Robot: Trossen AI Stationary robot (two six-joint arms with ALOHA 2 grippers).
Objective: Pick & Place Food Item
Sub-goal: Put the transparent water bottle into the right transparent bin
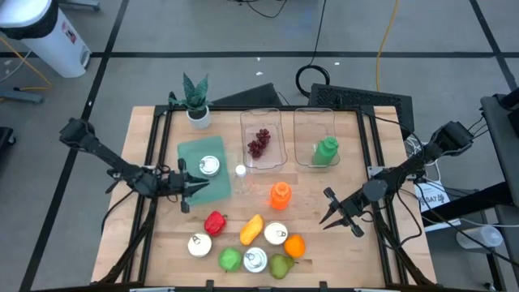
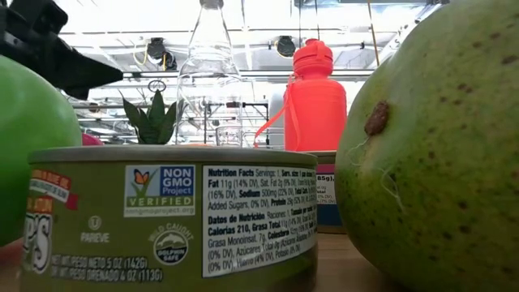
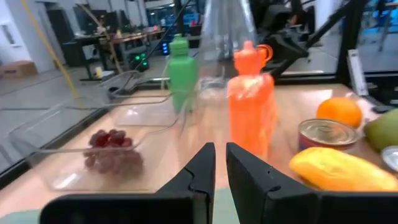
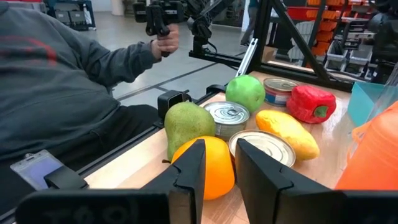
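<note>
both jaws narrowly parted, empty

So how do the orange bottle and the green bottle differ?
The orange bottle stands on the bare table in front of the bins; the green bottle sits inside the right-hand clear bin. They differ in colour, orange against green. Both are upright plastic bottles of like shape.

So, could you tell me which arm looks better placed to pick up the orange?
Probably the right: its tool hovers just beside the orange, which shows between the fingers in its wrist view. The left tool sits farther off, beyond the red pepper.
</note>
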